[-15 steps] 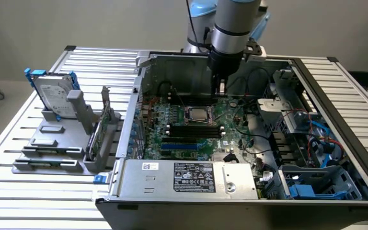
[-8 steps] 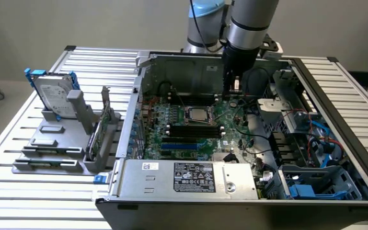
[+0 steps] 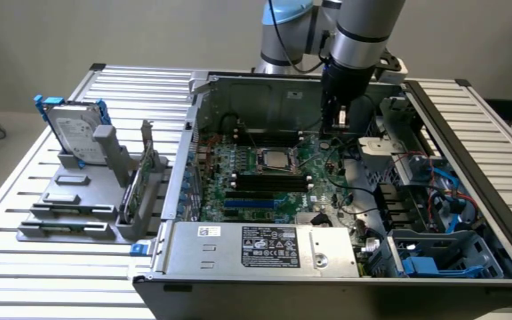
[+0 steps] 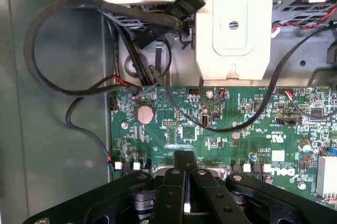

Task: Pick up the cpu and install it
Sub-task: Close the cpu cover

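Note:
The open computer case point(image 3: 194, 120) lies on the table with its green motherboard point(image 3: 265, 180) facing up. Near the board's middle is the square metal-framed socket point(image 3: 272, 159), and a dull silver square that looks like the cpu point(image 3: 273, 159) lies flat inside it. My gripper point(image 3: 339, 124) hangs inside the case toward the exterior view's right of the socket, apart from it. In the wrist view the black fingers point(image 4: 174, 182) of the gripper point(image 4: 185, 167) meet, shut, with nothing visible between them, above the motherboard point(image 4: 237, 124).
Black cables point(image 4: 63, 50) loop over the case floor beside a metal bracket point(image 4: 231, 29). The power supply point(image 3: 256, 247) fills the case's near side, with blue drive bays point(image 3: 434, 257) at the right. A grey rack point(image 3: 78, 200) holding a hard drive point(image 3: 74, 130) stands left of the case.

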`<state>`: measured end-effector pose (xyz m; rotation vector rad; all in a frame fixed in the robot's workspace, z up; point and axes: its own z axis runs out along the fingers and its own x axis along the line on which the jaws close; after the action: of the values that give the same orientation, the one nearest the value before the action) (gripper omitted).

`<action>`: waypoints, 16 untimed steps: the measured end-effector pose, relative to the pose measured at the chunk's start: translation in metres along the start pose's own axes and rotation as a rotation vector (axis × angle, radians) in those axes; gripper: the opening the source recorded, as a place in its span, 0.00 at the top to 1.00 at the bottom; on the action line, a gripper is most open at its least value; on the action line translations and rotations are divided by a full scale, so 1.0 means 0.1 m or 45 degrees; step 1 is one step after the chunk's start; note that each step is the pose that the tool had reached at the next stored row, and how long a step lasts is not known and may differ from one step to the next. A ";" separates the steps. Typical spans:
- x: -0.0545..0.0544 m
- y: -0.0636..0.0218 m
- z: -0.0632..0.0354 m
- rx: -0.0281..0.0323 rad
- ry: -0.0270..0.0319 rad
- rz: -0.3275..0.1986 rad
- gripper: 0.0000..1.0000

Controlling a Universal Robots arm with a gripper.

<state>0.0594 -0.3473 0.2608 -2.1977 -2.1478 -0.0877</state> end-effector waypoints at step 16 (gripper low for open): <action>-0.02 0.013 0.202 0.0466 -0.0013 0.004 0.89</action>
<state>0.0605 -0.3474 0.2405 -2.1814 -2.1292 -0.0467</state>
